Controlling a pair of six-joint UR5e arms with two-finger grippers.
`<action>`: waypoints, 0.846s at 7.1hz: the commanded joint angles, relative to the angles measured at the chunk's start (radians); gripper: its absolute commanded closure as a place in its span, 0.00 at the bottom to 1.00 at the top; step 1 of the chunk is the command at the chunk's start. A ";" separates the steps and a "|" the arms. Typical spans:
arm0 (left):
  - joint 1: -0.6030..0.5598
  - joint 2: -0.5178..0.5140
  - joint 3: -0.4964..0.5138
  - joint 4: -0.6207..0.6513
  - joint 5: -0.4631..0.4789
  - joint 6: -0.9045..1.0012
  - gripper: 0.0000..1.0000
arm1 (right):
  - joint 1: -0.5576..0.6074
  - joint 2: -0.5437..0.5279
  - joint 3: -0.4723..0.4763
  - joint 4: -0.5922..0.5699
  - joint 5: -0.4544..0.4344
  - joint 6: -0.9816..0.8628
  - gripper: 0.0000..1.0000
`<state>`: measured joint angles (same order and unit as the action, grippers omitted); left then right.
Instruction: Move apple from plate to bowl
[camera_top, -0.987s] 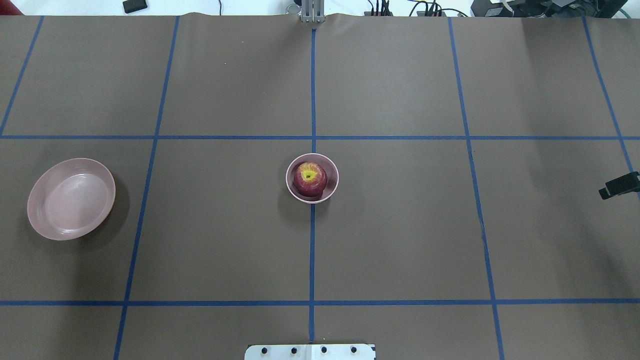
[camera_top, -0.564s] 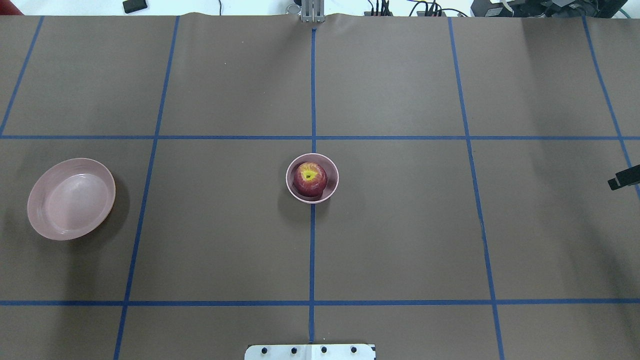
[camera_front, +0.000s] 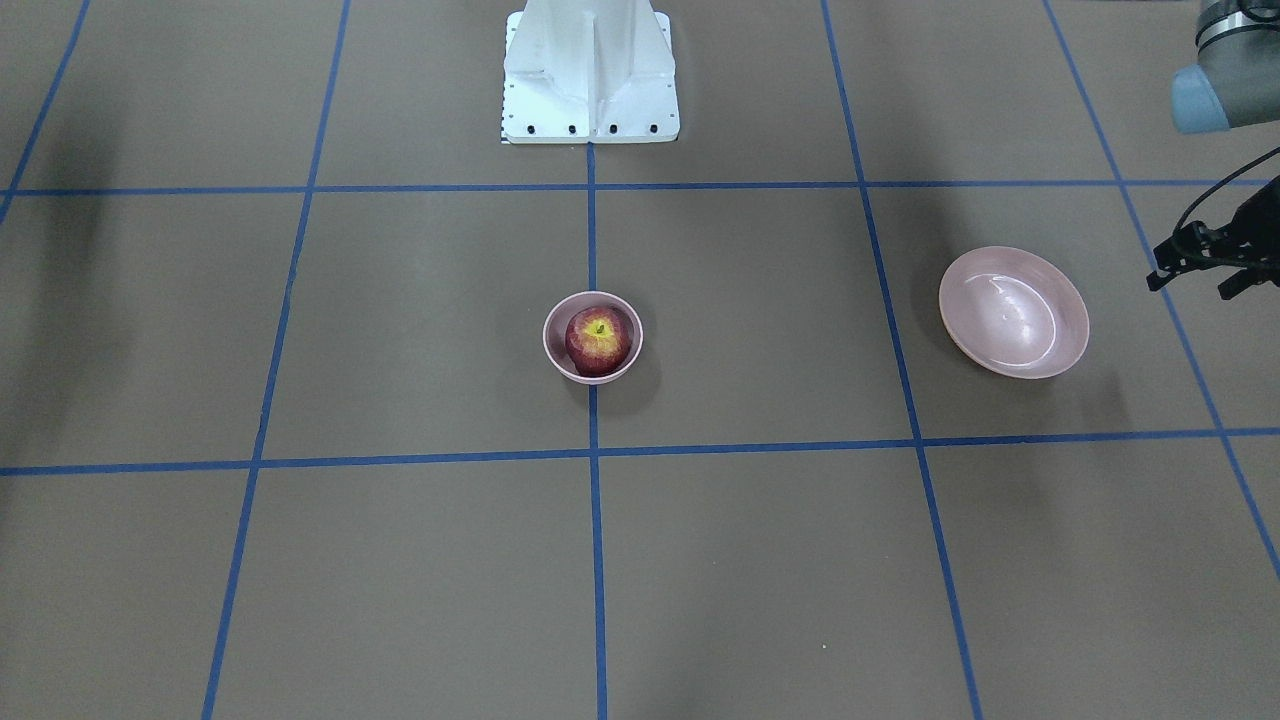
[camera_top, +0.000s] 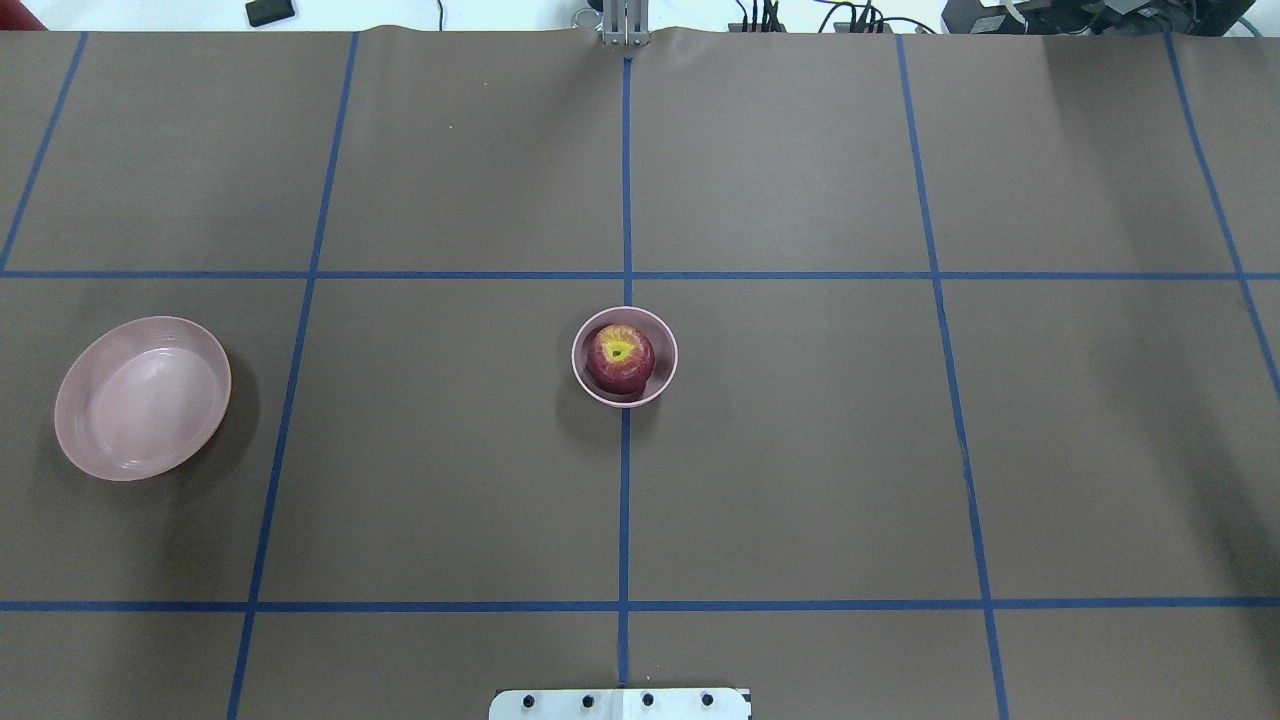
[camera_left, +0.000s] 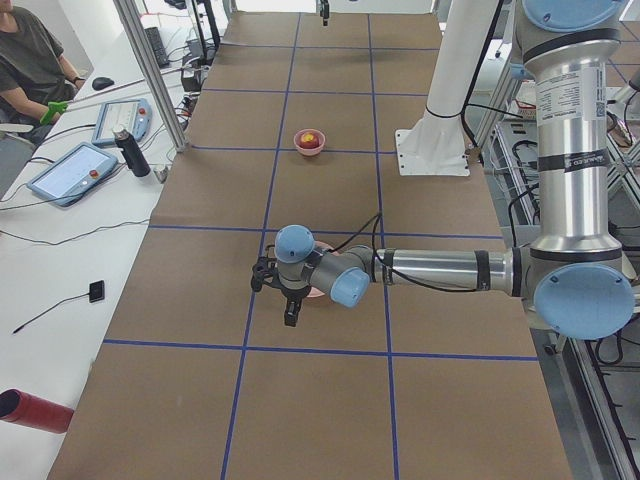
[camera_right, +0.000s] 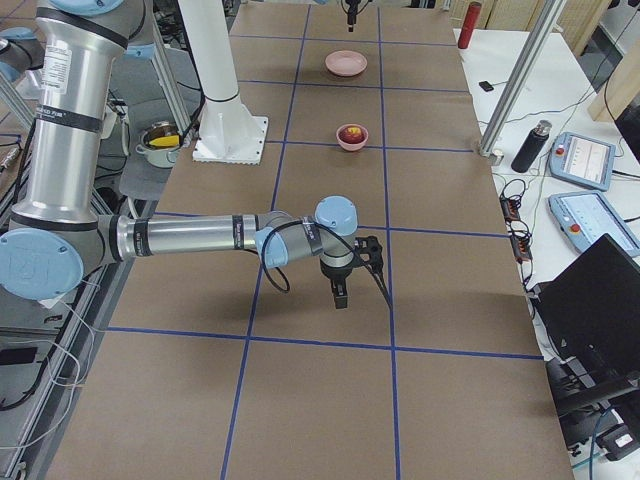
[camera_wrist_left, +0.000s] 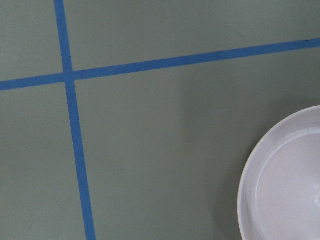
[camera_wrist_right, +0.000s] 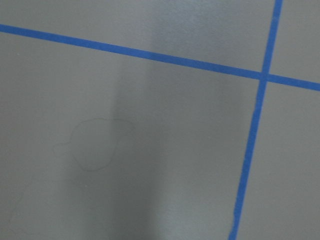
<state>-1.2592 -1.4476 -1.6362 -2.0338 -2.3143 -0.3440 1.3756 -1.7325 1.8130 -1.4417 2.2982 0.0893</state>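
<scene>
Both side cams show right tool (camera_right: 340, 297); front cam adds left tool (camera_front: 1200, 262); grips: open.

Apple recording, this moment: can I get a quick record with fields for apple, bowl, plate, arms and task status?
apple: in the bowl, stem dimple up
bowl: central, holds only the apple
plate: empty, on the robot's left side
left arm: near the plate, touching nothing; jaws open
right arm: far from both dishes; jaws open
task: looks done
</scene>
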 joint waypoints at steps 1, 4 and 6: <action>-0.087 -0.002 0.007 0.073 0.000 0.279 0.02 | 0.039 0.027 -0.004 -0.086 0.000 -0.075 0.00; -0.135 0.012 -0.098 0.256 -0.010 0.289 0.02 | 0.039 0.025 -0.004 -0.088 0.001 -0.075 0.00; -0.137 0.024 -0.093 0.304 -0.043 0.226 0.02 | 0.037 0.027 -0.010 -0.088 0.001 -0.072 0.00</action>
<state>-1.3935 -1.4335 -1.7310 -1.7502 -2.3431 -0.0733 1.4140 -1.7073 1.8086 -1.5291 2.3002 0.0152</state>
